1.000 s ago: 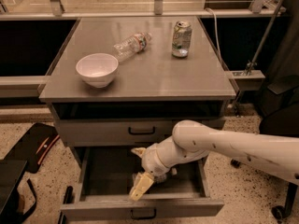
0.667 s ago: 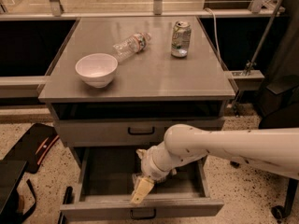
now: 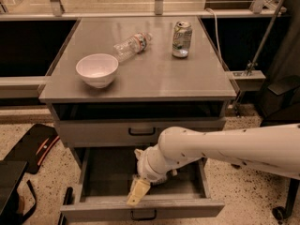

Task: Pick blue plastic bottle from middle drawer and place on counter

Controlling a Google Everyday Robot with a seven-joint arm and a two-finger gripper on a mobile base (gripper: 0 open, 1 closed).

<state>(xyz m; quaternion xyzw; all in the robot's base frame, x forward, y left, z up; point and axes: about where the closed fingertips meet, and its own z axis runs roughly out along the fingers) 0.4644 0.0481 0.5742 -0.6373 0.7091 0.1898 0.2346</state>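
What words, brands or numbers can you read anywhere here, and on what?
No text can be read.
Can: label print too blurred.
Clear bottle: red-and-white band too blurred.
Pincer, down in the middle drawer: no markings seen.

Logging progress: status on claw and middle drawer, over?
Claw low in open middle drawer, near front panel. Blue plastic bottle partly visible. Arm hides drawer's centre.
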